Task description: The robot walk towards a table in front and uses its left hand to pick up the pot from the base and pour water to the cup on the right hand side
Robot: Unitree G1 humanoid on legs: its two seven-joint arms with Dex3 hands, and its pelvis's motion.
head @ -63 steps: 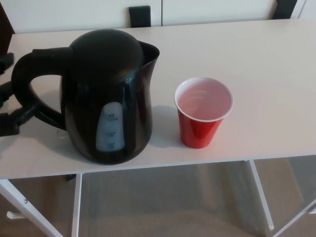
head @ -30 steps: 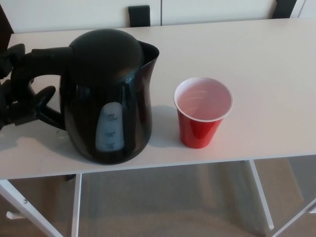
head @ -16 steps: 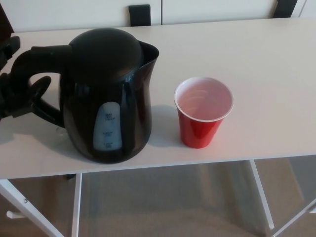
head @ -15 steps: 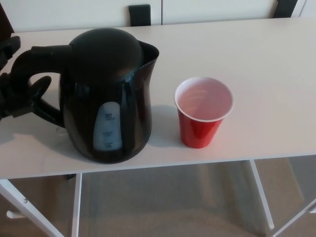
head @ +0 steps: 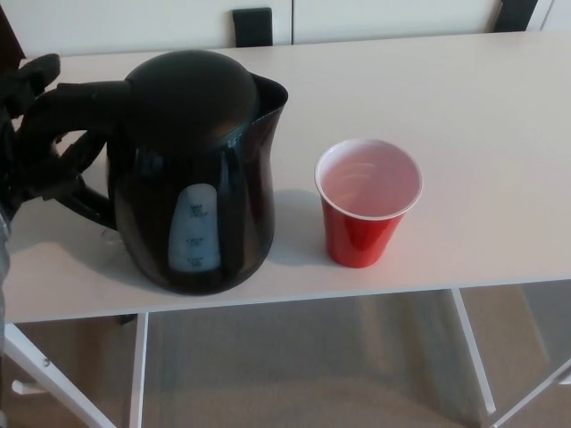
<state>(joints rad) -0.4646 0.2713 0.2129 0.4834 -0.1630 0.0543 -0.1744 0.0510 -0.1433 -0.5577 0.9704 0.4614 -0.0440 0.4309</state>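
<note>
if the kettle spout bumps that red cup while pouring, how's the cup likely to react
The red cup looks like thin plastic, so probably very light and easy to shove or tip. It narrows toward its base, which likely makes it top-heavy. It stands near the table front edge, so a knock from the kettle might send it off.

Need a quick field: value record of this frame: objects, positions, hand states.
kettle: black kettle, upright on the white table, left of centre, spout facing the cup
water window: pale gauge strip on the kettle's front
cup: red cup, white inside, upright, right of the kettle, apart from it
left hand: left hand at the kettle's handle, fingers reaching through the loop; firm grasp not clear
right hand: not in view
pouring: not yet started
</note>
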